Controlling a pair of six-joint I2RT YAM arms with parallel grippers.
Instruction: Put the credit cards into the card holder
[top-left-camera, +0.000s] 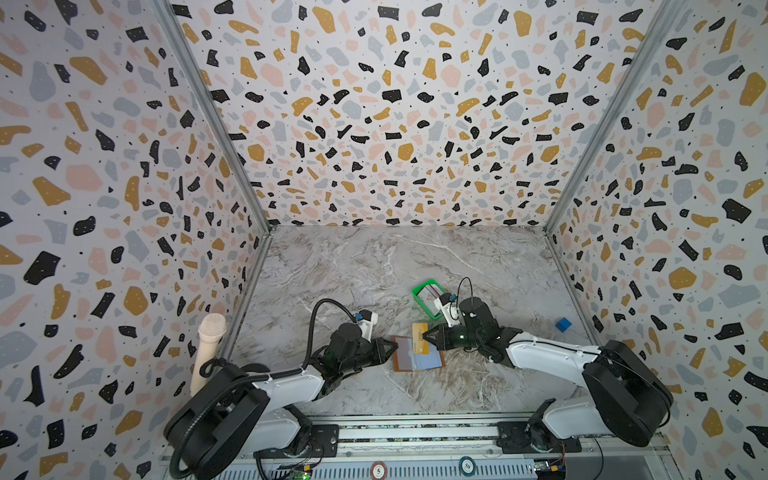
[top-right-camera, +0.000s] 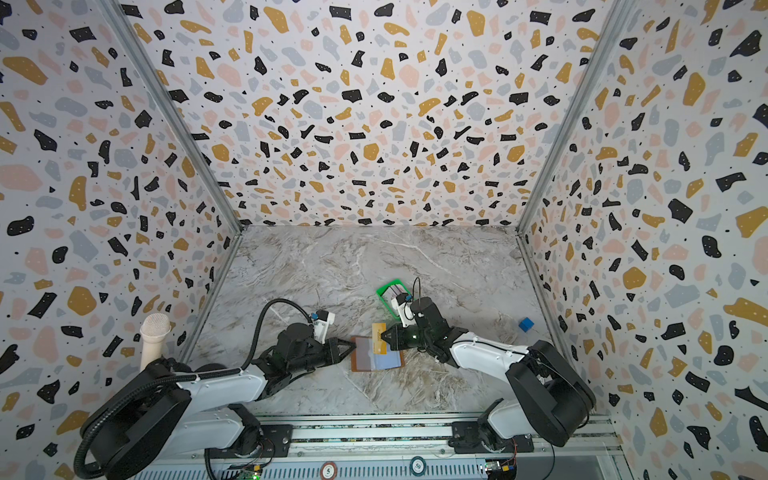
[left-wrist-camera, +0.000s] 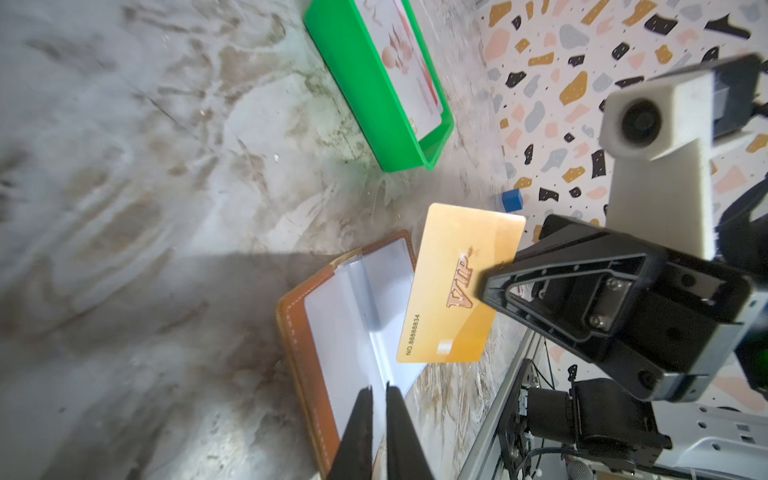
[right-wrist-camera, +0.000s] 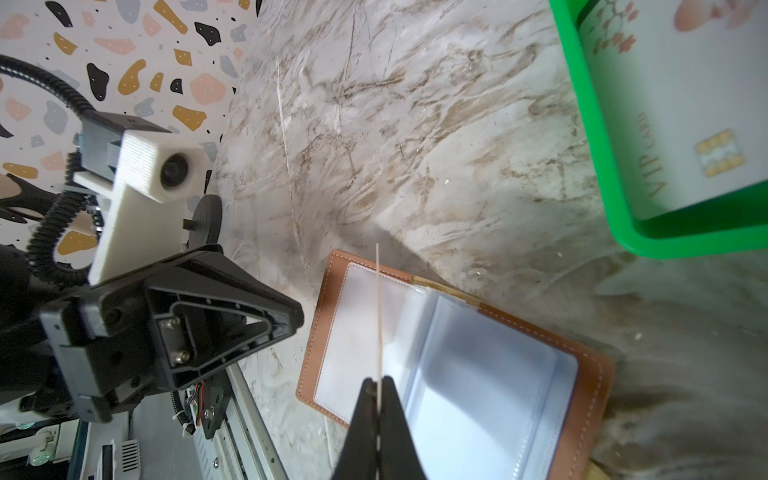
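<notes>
The marble table is the biggest thing here. The card holder lies flat and open on it, with the clear sleeves facing up. The left gripper sits right at the holder's left edge with its jaws pretty much pinched together, and I can't see anything between them. The right gripper comes in from the holder's right side, over its far half, jaws clamped on a gold card. The green tray sits just past the holder's far right corner, not touching it. The rest of the credit cards lie stacked in that tray, a white one with pinkish print on top. The gold card reads VIP and hangs tilted above the holder's sleeves, poking out past its far edge. Can't tell whether its low corner touches the plastic. A small blue cube sits well off to the holder's right.
</notes>
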